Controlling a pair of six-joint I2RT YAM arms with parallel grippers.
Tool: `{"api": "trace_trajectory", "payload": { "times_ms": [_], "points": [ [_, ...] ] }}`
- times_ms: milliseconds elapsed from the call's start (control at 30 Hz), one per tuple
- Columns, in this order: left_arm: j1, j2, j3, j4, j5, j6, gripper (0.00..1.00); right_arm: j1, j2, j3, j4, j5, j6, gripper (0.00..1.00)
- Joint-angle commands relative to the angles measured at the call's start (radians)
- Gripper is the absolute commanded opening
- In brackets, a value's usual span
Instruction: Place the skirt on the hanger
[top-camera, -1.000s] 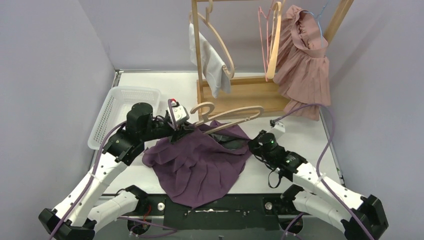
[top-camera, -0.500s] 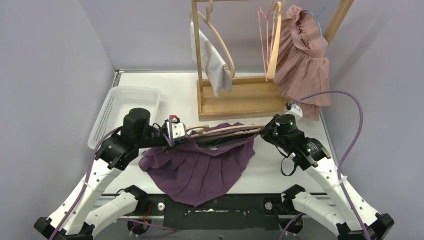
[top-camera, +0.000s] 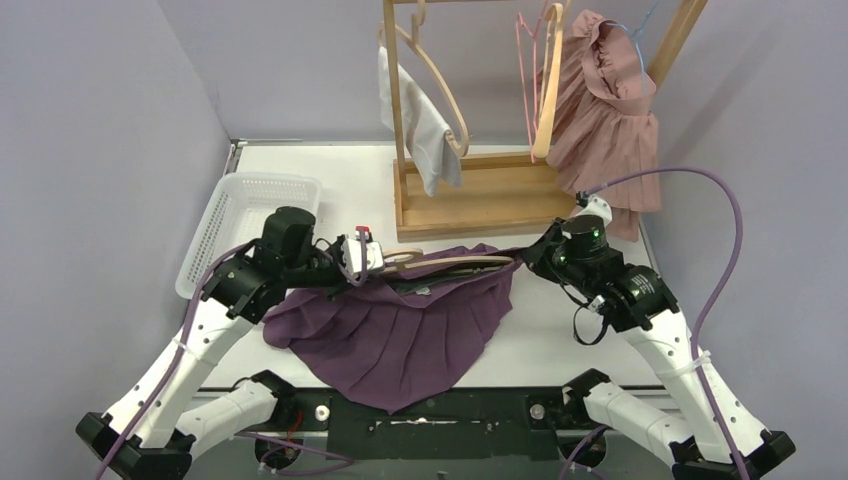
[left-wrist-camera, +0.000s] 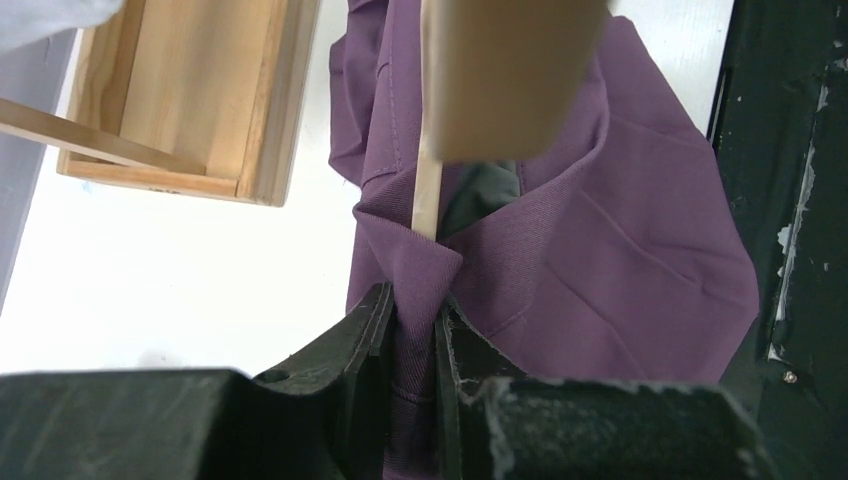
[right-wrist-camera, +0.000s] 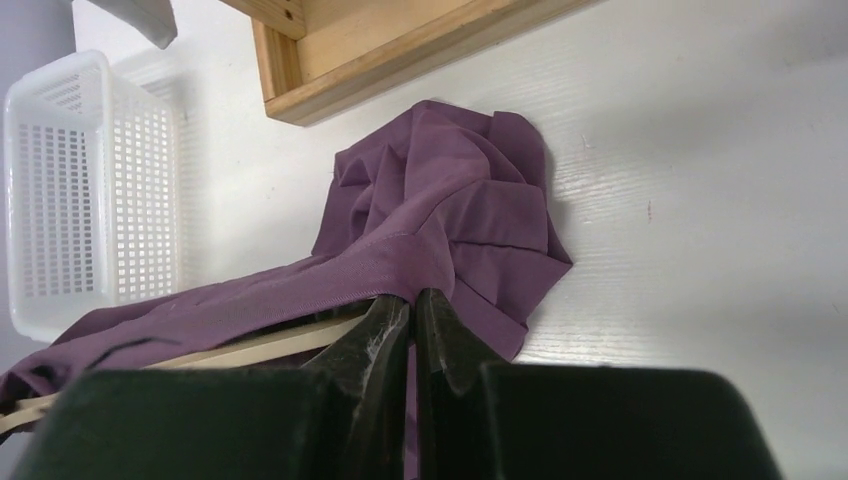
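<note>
Purple pleated skirt stretched left to right between my two arms, its waistband pulled taut at the far side while the pleats spread over the white table toward the near edge. On my left wrist feed, the left gripper is clamped on a thick fold of the waistband: its black fingers stand only narrowly apart, with the purple cloth packed between them. A pale wooden strip of the hanger runs into that same fold just beyond the fingertips. On my right wrist feed, the right gripper is squeezed nearly closed, its fingers all but touching, a thin edge of the skirt pinched between them. The hanger's light wooden arm passes just left of those fingers, under the cloth, and a bunched corner of the skirt lies on the table right beyond them. From overhead, the hanger sits along the waistband between the two grippers, its curved hook showing beside the left gripper and most of its length in plain view. Just beyond the skirt stands a wooden rack carrying a pink dress and a grey cloth; a white basket sits at the far left.
</note>
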Motion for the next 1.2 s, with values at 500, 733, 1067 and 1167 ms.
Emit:
{"api": "trace_trajectory", "payload": {
  "times_ms": [500, 733, 1067, 1167],
  "points": [
    [0.005, 0.211, 0.504, -0.056, 0.174, -0.235, 0.00, -0.036, 0.085, 0.461, -0.045, -0.191, -0.105, 0.00],
    [0.004, 0.202, 0.365, 0.070, 0.259, -0.229, 0.00, -0.036, 0.089, 0.358, -0.028, -0.244, -0.093, 0.00],
    [0.003, 0.245, -0.083, 0.579, 0.411, -0.349, 0.00, -0.033, 0.112, -0.056, 0.363, -0.569, -0.121, 0.00],
    [0.003, 0.239, -0.130, 0.649, 0.439, -0.353, 0.00, -0.034, 0.112, -0.110, 0.464, -0.683, -0.202, 0.00]
  ]
}}
